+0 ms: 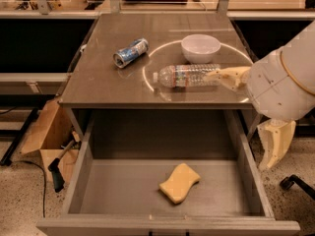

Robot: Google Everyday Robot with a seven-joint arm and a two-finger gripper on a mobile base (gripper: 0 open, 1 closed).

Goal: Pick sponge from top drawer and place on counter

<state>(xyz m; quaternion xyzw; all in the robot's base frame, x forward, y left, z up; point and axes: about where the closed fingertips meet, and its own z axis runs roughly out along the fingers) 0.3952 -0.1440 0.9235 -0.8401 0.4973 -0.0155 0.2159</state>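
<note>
The pale yellow sponge (pixel 179 182) lies flat on the bottom of the open top drawer (pixel 118 191), right of its middle and near the front wall. The grey-brown counter (pixel 103 77) with its thin white circle is above and behind the drawer. My gripper (pixel 237 119) is at the right, by the counter's front right corner, well above and to the right of the sponge. It is open and empty. One cream finger (pixel 227 76) points left over the counter beside the bottle. The other finger (pixel 274 144) hangs down outside the drawer's right wall.
On the counter lie a clear plastic bottle (pixel 189 75) on its side, a white bowl (pixel 200 47) behind it and a crushed can (pixel 131 52) to the left. A cardboard box (pixel 42 141) and a black-handled tool (pixel 56 172) are on the floor to the left.
</note>
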